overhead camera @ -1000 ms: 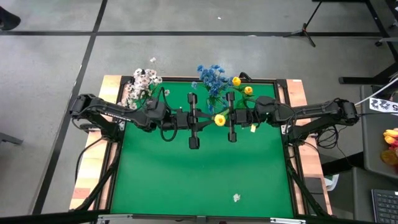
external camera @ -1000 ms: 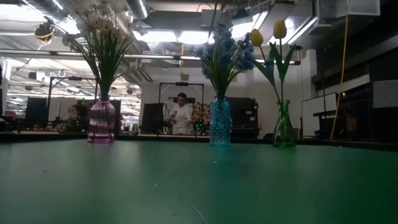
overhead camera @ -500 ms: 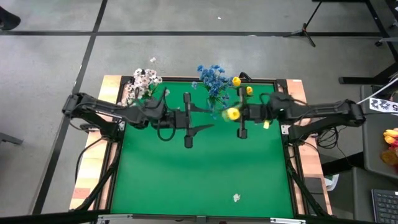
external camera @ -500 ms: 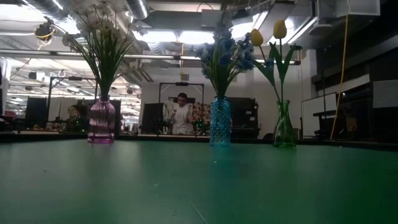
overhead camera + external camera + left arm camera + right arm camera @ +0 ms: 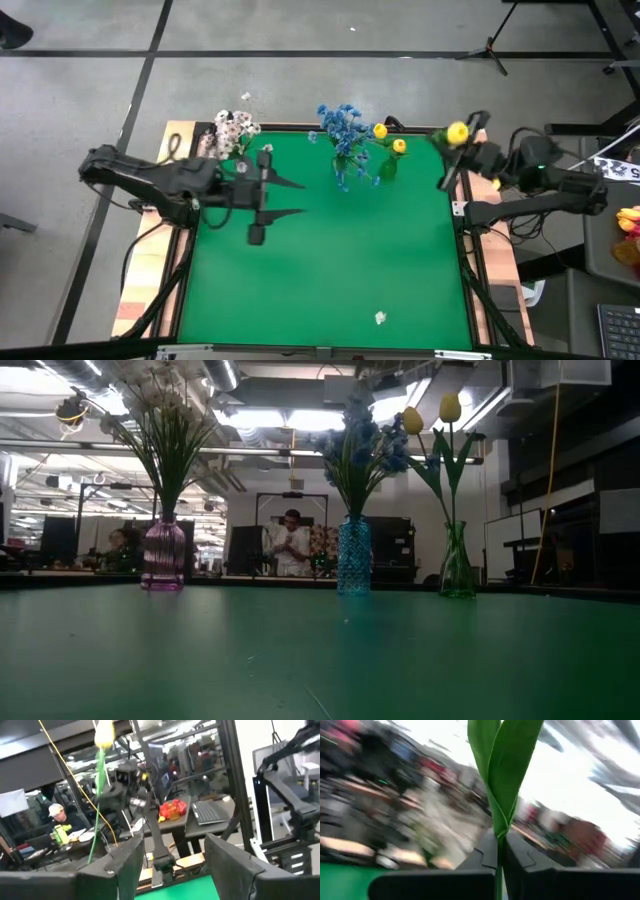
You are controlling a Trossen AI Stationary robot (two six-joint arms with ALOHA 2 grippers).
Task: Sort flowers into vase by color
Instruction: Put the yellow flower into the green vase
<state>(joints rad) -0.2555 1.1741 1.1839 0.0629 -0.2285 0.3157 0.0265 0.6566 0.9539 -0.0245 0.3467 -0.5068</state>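
Note:
Three vases stand along the table's far edge: a purple vase (image 5: 164, 553) with white sprays (image 5: 228, 135), a blue vase (image 5: 353, 555) with blue blooms (image 5: 345, 130), and a clear green vase (image 5: 457, 560) with two yellow tulips (image 5: 388, 140). Another yellow tulip (image 5: 457, 132) is up in the air at the far right corner, with my right gripper (image 5: 462, 158) shut on its stalk. My left gripper (image 5: 290, 198) hovers open over the mat's left half, with nothing between its fingers (image 5: 125, 865). My right gripper pinches the tulip's green stalk (image 5: 499, 857) between its two fingers, just under the leaves (image 5: 502, 765). The fingers come level from the table's right side and lie across the stalk. The tulip stands almost upright, clear of the table, with its bud (image 5: 104, 732) above the fingers and its lower stalk (image 5: 94, 840) hanging below.
A small fallen white blossom (image 5: 380, 318) lies on the green mat (image 5: 320, 270) near the front edge. Wooden boards (image 5: 140, 290) border the mat on both sides. People sit and stand in the room behind the table.
My left gripper has opened, let go of the yellow tulip at mid-table and drawn back toward the table's left edge. My right gripper, still shut on the stalk, has carried the tulip toward the table's far right corner, where it now stands almost upright.

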